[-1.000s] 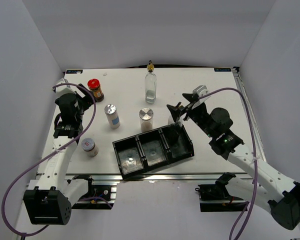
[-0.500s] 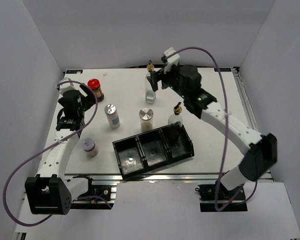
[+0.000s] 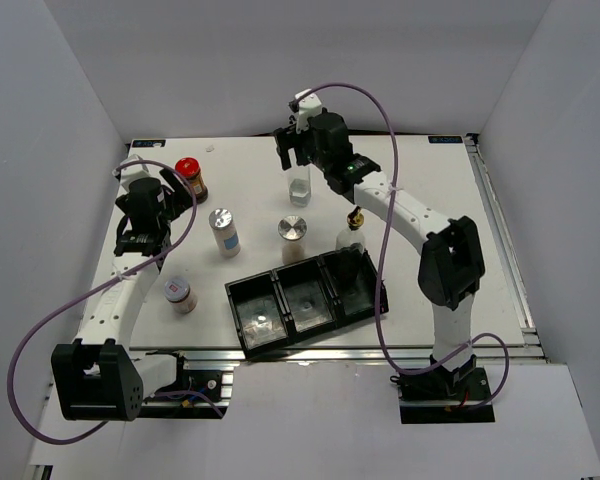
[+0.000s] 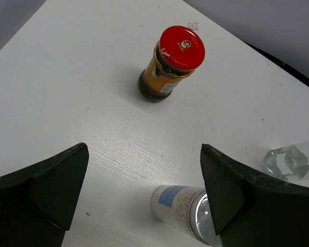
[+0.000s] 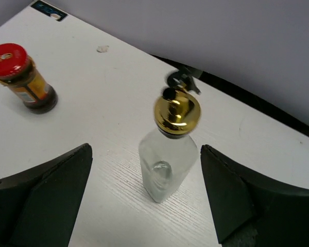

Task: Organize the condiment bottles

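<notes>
My right gripper (image 3: 298, 158) is open and empty above the back clear glass bottle (image 3: 300, 186). In the right wrist view (image 5: 144, 177) that bottle (image 5: 167, 167) stands upright between the open fingers, gold pourer (image 5: 177, 113) on top. A second glass bottle (image 3: 352, 236) stands at the far end of the tray's right compartment. My left gripper (image 3: 166, 204) is open and empty, just short of the red-lidded jar (image 3: 190, 178), as the left wrist view (image 4: 143, 177) shows, jar (image 4: 171, 64) ahead. Three silver-lidded shakers (image 3: 223, 231) (image 3: 293, 236) (image 3: 180, 293) stand on the table; one (image 4: 188, 212) shows near the left fingers.
The black three-compartment tray (image 3: 248, 322) lies askew near the front edge. The white table ends at walls at the back and sides. The red-lidded jar (image 5: 23, 77) also shows at the left of the right wrist view.
My right arm swung from the tray's right compartment, leaving the second glass bottle there, to the back glass bottle. My left gripper shifted slightly toward the red-lidded jar.
</notes>
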Motion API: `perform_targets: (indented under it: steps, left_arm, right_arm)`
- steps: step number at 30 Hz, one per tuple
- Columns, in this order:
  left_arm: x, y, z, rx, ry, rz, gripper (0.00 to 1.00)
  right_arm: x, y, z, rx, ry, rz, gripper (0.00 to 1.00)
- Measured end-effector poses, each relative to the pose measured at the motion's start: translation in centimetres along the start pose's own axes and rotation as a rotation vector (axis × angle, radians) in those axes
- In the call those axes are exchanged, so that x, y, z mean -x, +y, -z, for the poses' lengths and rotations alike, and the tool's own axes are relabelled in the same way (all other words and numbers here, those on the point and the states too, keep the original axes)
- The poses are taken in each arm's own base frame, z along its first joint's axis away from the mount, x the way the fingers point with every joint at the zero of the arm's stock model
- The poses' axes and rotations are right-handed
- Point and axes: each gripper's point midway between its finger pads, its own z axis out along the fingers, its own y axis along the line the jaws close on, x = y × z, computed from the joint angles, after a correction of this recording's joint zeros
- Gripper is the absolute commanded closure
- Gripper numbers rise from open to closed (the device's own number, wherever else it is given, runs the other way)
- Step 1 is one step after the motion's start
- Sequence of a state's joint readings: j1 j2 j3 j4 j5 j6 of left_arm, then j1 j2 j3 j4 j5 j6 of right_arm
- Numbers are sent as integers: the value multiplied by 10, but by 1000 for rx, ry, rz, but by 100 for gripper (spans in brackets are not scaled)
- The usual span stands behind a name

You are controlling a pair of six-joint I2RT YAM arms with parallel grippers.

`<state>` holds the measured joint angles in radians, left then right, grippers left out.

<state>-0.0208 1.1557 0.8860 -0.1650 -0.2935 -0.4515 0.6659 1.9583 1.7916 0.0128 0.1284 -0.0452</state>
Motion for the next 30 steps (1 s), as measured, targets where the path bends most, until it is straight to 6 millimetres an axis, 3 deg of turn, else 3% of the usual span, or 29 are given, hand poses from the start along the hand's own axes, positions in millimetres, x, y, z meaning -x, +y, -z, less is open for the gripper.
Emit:
perform_targets:
  steps: [7,12,19,24,26,28,30]
  left_arm:
    - [2,5,0,26,-11,-11,2]
    - [2,7,-1,35,-15,-18,2]
    - [-5,10,-7,51,5,-27,2]
    - [-10,13,-11,71,16,-34,2]
    - [-11,14,-12,76,19,-36,2]
    - [-12,15,-12,80,22,-37,2]
    - [-12,16,-12,84,24,-38,2]
  right_arm:
    - [-30,-19,-18,-98,53,-68,11]
    - [-29,-24,-26,-123,22,-96,11]
    - [-13,-27,-35,-132,-64,-103,31]
    - [-30,-28,-45,-145,-43,-106,34]
    - [-36,-29,-48,-154,-35,-103,52]
    - [-37,-30,-48,-157,-32,-101,81]
    - [-36,-32,-48,-166,-35,-100,92]
